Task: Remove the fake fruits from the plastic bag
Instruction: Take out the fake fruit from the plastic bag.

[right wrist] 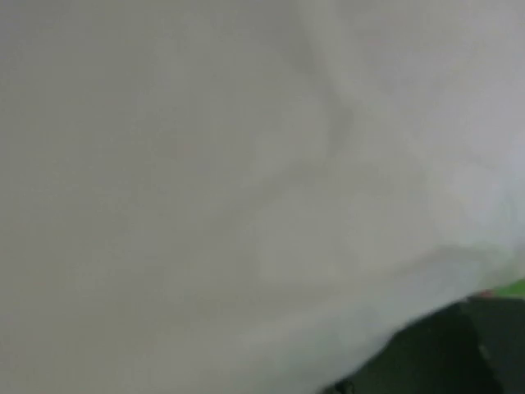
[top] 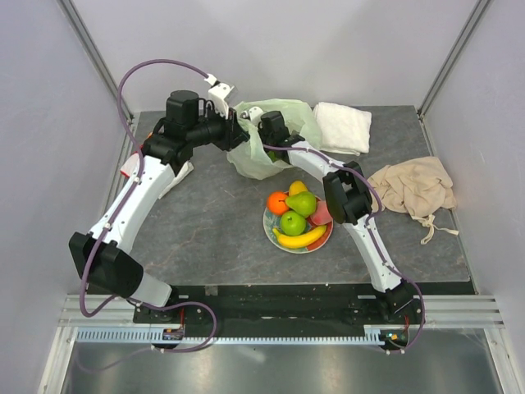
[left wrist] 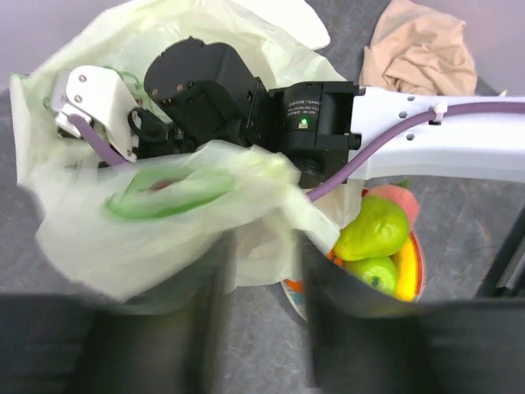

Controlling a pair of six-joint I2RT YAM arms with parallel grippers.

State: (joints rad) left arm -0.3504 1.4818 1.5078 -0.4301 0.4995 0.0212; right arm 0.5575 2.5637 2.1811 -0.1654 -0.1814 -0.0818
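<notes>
The pale-green plastic bag (top: 289,115) lies at the back middle of the table. My left gripper (top: 236,136) is at its left edge; in the left wrist view its fingers (left wrist: 209,271) stand a little apart with a fold of bag film (left wrist: 267,246) between them. My right arm's wrist (top: 272,127) reaches into the bag's mouth, and its fingers are hidden; the right wrist view shows mostly bag film (right wrist: 246,164). A green shape (top: 271,154) shows inside the bag. On the flowered plate (top: 267,223) lie an orange (top: 277,201), a pear (top: 302,203), a green apple (top: 292,222), a banana (top: 302,238) and a peach (top: 321,213).
A white folded towel (top: 343,125) lies right of the bag. A beige cloth (top: 413,187) lies at the right edge. A red-and-white packet (top: 131,168) shows under my left arm. Grey walls close in the table on three sides.
</notes>
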